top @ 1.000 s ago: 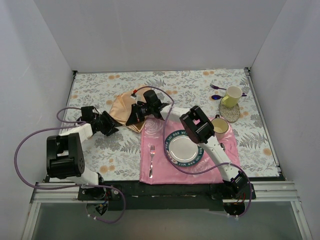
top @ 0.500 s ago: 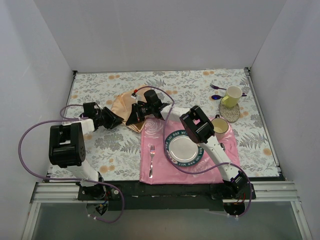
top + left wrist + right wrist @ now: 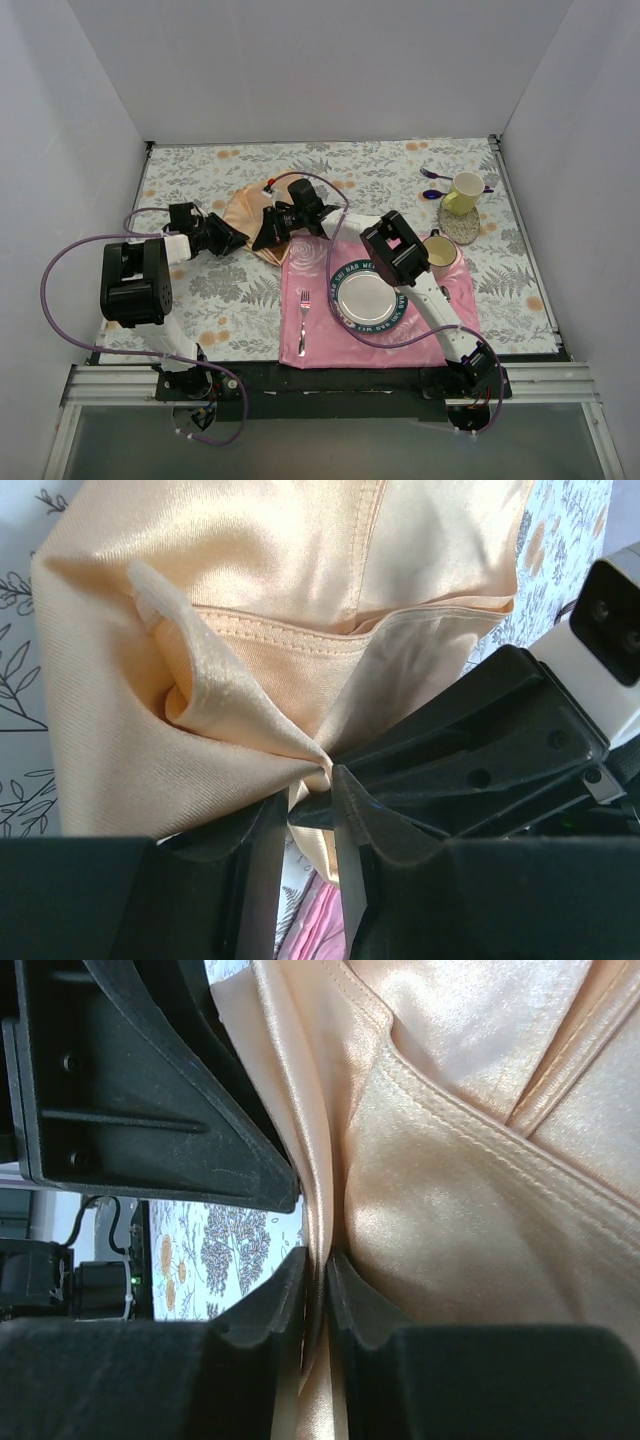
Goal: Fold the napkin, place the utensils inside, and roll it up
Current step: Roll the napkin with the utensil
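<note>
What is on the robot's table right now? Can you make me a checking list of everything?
Surface: grey leaf-print tablecloth, flat.
Job's things: shiny peach-gold satin napkin bunched between both grippers; dark copper cutlery: nothing seen.
Clutter: pink rose-printed placemat holding a green-rimmed round plate, silver fork and cream cup; yellow mug, round speckled coaster and a purple fork and spoon far right.
Grippers: left gripper fingers either side of a napkin fold, grip unclear; right gripper pinching a fold.
Cables: purple cables looping off both arms, one crossing the placemat.
Surroundings: plain white walls on three sides.
</note>
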### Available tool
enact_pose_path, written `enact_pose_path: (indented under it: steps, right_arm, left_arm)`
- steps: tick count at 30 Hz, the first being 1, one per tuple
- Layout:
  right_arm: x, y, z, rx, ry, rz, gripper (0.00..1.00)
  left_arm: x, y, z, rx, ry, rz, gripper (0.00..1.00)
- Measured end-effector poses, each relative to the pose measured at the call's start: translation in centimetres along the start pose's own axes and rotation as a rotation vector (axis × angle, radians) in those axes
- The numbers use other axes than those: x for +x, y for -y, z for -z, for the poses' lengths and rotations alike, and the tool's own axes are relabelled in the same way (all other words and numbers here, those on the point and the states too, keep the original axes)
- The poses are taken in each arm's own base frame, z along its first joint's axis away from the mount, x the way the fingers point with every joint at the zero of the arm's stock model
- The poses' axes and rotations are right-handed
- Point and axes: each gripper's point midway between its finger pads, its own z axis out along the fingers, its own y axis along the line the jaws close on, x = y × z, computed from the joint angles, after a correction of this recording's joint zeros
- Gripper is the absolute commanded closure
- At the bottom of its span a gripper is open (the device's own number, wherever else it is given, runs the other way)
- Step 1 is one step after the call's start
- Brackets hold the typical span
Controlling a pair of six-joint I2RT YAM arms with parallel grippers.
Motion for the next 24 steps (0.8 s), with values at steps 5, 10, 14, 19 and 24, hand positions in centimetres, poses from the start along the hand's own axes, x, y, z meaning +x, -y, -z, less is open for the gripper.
enact_pose_path:
  steps: [5, 10, 14, 19, 24]
  right_arm:
    - [-0.3, -0.2, 0.5, 0.038, -0.016, 0.04, 0.64]
    - [-1.1, -0.1, 0.9, 0.094, -0.032, 0.096, 0.44]
    - [-1.5, -0.4, 1.6, 0.138, -0.043, 0.15, 0.33]
    - [-1.9, -0.6, 2.8, 0.218, -0.07, 0.247, 0.18]
    - [-2.0, -0.4, 3.8, 0.36, -0.109, 0.404, 0.13]
  left_arm:
    - [-0.3, 0.3, -0.1, 0.007, 0.004, -0.002, 0.78]
    - [-0.5, 0.4, -0.3, 0.011, 0.006, -0.005, 0.8]
    - [-0.8, 0.8, -0.3, 0.017, 0.012, -0.009, 0.8]
    - [-1.2, 1.2, -0.4, 0.026, 0.017, -0.016, 0.81]
    - [-1.2, 1.2, -0.6, 0.025, 0.014, -0.017, 0.81]
